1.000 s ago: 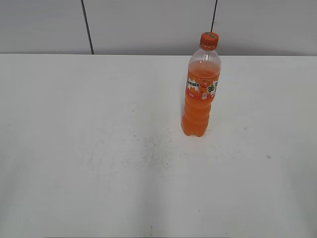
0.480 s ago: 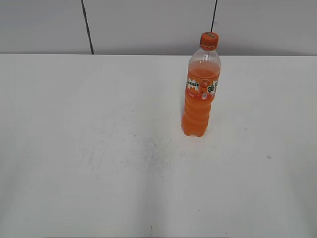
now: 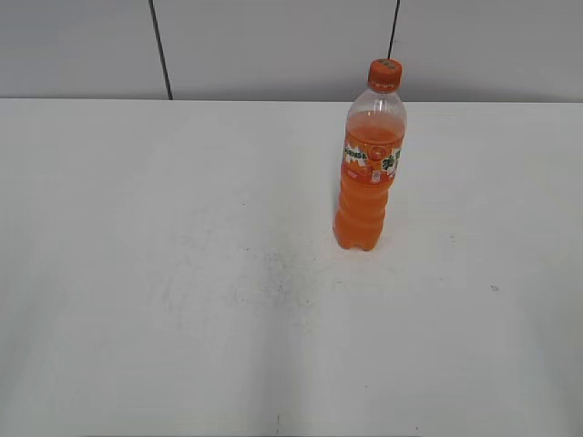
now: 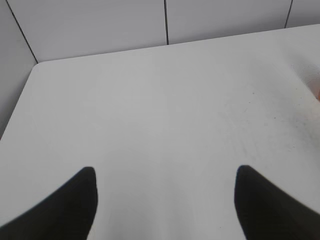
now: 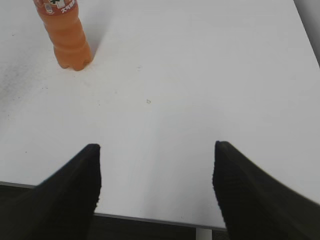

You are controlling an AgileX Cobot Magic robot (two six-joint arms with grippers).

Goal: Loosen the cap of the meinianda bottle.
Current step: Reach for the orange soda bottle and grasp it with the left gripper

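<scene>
1. Comparing the exterior view with the one from a second ago, I find nothing moved: the meinianda bottle [image 3: 368, 164] stands on the same spot, and neither arm has entered that view.
2. The bottle stands upright on the white table [image 3: 182, 273], right of centre and toward the far edge. The cap [image 3: 384, 75] sits on its neck.
3. I see the left gripper [image 4: 165, 185] in the left wrist view with its two dark fingers [image 4: 75, 205] spread wide apart, released, with only bare tabletop between them.
4. I see the right gripper [image 5: 156, 162] in the right wrist view in the same released state, its fingers [image 5: 75, 195] wide apart and nothing between them. It hangs over the near table edge.
5. From the right wrist view, the bottle's lower body is at upper left, well apart from the gripper.
6. Nothing stands between the right gripper and the bottle; the tabletop carries only faint scuffs and a small dark speck [image 5: 148, 101].
7. Behind the table is a grey panelled wall [image 3: 273, 45] with dark vertical seams.
</scene>
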